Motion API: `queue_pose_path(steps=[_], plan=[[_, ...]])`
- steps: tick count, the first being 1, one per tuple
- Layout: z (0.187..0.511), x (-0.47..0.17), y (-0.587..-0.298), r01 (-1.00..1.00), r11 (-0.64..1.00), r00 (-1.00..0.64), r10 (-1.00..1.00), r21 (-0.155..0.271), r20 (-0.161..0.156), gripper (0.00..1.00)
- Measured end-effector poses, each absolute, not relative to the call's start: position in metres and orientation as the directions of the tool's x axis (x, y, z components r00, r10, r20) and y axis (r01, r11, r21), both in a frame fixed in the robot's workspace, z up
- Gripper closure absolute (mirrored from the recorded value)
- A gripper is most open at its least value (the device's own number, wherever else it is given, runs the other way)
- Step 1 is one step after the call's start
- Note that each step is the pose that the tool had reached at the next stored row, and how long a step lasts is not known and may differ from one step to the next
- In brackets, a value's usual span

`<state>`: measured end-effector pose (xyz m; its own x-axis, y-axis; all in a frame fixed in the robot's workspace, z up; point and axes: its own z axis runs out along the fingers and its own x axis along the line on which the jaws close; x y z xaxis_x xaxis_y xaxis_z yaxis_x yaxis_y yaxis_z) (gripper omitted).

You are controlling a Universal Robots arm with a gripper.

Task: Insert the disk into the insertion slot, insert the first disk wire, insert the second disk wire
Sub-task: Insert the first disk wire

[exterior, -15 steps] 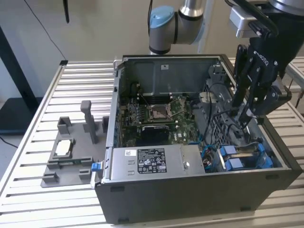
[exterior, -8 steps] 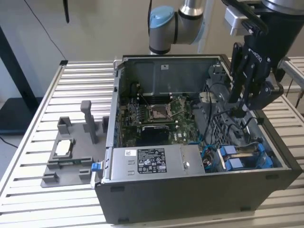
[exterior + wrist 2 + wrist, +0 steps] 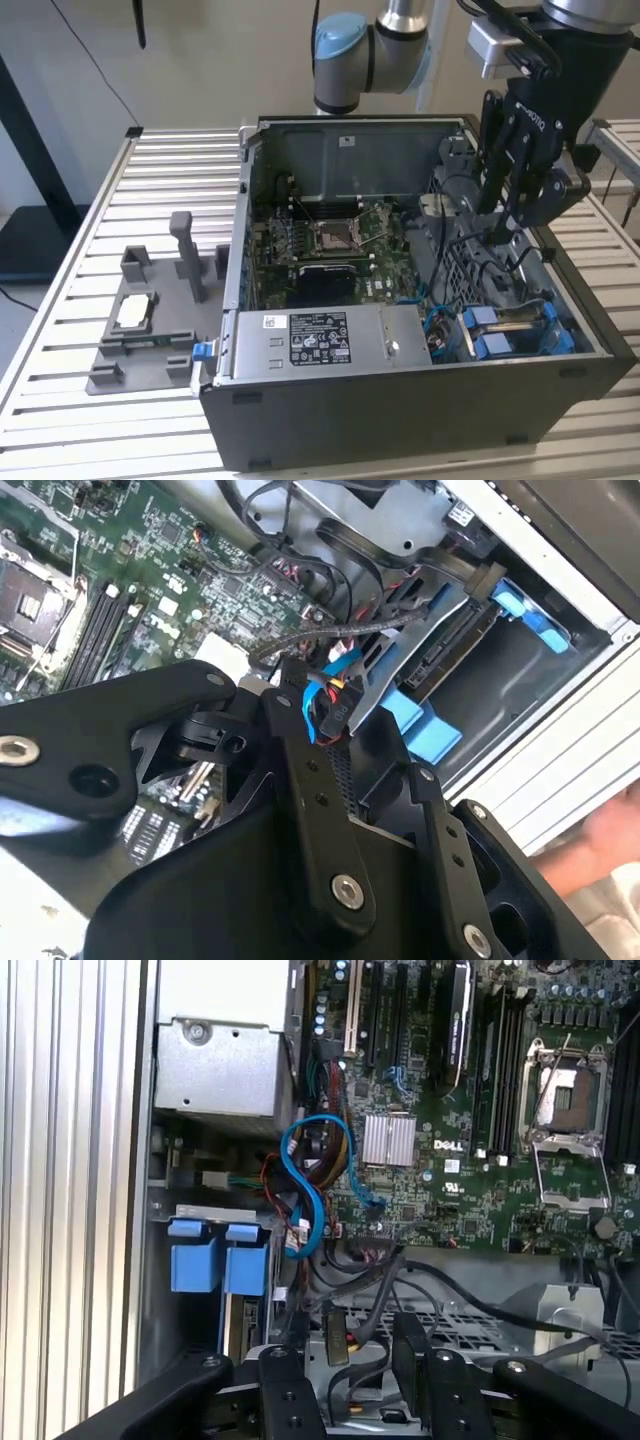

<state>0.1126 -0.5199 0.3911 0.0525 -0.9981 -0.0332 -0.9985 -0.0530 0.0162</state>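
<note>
The disk (image 3: 515, 325) sits in the insertion slot (image 3: 455, 275) of the grey perforated drive cage, at the case's corner on the exterior view's right. Its blue carrier tabs (image 3: 220, 1260) stick out at the slot's edge and appear in the second wrist view as blue carrier tabs (image 3: 420, 725). My gripper (image 3: 500, 225) hangs inside the case above the cage, a short way from the disk. In the second wrist view the gripper (image 3: 335, 720) is open around a disk wire plug (image 3: 325, 710), blue and black. In the first wrist view the gripper (image 3: 345, 1350) has a dark plug between its fingers.
The grey power supply box (image 3: 320, 340) lies along the case's near wall. The motherboard (image 3: 330, 250) fills the case floor. A blue cable loop (image 3: 310, 1160) and black wires crowd the cage. A grey fixture (image 3: 150, 320) stands on the slatted table. A person's hand (image 3: 610, 840) is outside the case.
</note>
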Motion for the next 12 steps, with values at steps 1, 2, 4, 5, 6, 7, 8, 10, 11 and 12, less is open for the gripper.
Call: queue_pose_path(steps=[1, 2, 4, 5, 6, 7, 8, 10, 11, 12], plan=[[0.3909, 0.1126, -0.5199, -0.998, -0.053, 0.053, -0.998, 0.016, -0.033, 0.53], [0.3907, 0.1126, -0.52, -0.998, -0.054, 0.053, -0.998, 0.016, -0.033, 0.53], [0.3904, 0.1126, -0.5204, -0.998, -0.054, 0.053, -0.998, 0.016, -0.033, 0.53], [0.3903, 0.1126, -0.5207, -0.998, -0.054, 0.053, -0.998, 0.015, -0.033, 0.53], [0.3903, 0.1126, -0.521, -0.998, -0.054, 0.053, -0.998, 0.015, -0.033, 0.53], [0.3902, 0.1126, -0.5214, -0.998, -0.054, 0.054, -0.998, 0.015, -0.033, 0.53], [0.3901, 0.1126, -0.5216, -0.998, -0.054, 0.054, -0.998, 0.015, -0.033, 0.53], [0.3899, 0.1125, -0.5224, -0.998, -0.054, 0.054, -0.998, 0.015, -0.033, 0.53], [0.3898, 0.1125, -0.5229, -0.998, -0.054, 0.054, -0.998, 0.015, -0.033, 0.53], [0.3897, 0.1125, -0.5236, -0.998, -0.054, 0.054, -0.998, 0.015, -0.033, 0.53]])
